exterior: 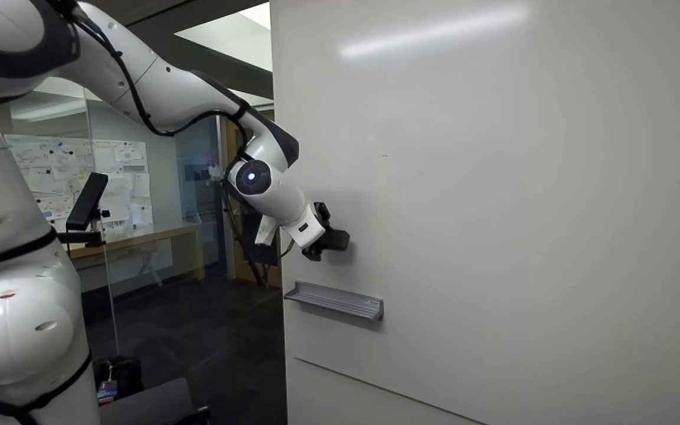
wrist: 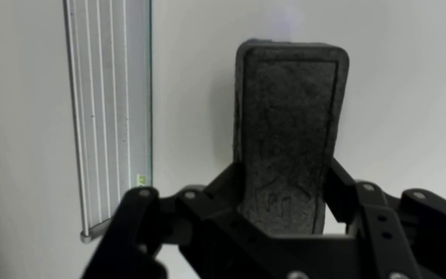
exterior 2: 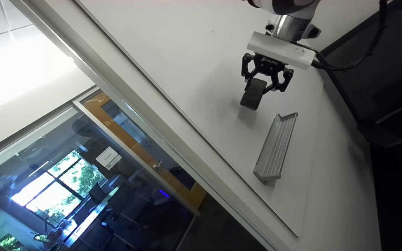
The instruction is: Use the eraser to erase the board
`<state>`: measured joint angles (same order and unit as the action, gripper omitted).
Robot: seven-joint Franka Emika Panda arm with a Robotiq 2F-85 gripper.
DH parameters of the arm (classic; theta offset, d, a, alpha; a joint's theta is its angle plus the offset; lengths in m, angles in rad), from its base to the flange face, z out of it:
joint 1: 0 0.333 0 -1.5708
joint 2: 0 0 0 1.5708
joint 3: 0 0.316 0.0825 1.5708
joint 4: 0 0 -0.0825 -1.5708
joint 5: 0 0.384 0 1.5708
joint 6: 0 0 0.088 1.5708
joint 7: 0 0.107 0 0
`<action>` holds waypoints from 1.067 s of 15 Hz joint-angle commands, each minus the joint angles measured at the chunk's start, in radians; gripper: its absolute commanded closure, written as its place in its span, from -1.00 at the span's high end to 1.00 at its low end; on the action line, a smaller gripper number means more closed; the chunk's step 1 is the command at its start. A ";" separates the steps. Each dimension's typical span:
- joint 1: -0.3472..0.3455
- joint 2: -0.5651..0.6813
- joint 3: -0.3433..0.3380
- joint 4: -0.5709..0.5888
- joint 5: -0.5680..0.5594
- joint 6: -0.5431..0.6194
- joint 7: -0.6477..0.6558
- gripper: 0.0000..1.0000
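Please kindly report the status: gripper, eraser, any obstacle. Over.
Black two-finger gripper holding dark rectangular eraser. Eraser near glossy white board, contact unclear. Grey ridged tray below, may obstruct low strokes.

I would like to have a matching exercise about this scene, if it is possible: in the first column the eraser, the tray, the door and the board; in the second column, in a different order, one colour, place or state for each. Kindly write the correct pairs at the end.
Column 1
1. eraser
2. tray
3. door
4. board

Column 2
A. orange-brown, with a metal handle
B. gripped by the claw
C. white, behind the eraser in the wrist view
D. grey and ridged, mounted on the board

Right pairs: 1-B, 2-D, 3-A, 4-C
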<state>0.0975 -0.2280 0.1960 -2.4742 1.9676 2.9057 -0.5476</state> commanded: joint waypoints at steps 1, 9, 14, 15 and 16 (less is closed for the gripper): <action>0.000 0.038 0.005 -0.013 0.013 0.023 0.011 -0.41; -0.007 0.114 -0.001 -0.006 0.113 0.000 -0.097 0.09; -0.006 0.118 -0.001 -0.006 0.110 0.000 -0.097 0.09; -0.008 0.140 0.000 0.014 0.113 0.006 -0.105 -0.41; -0.009 0.153 0.001 0.024 0.116 0.010 -0.116 -0.41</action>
<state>0.0913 -0.1084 0.1950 -2.4797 2.0779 2.9058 -0.6448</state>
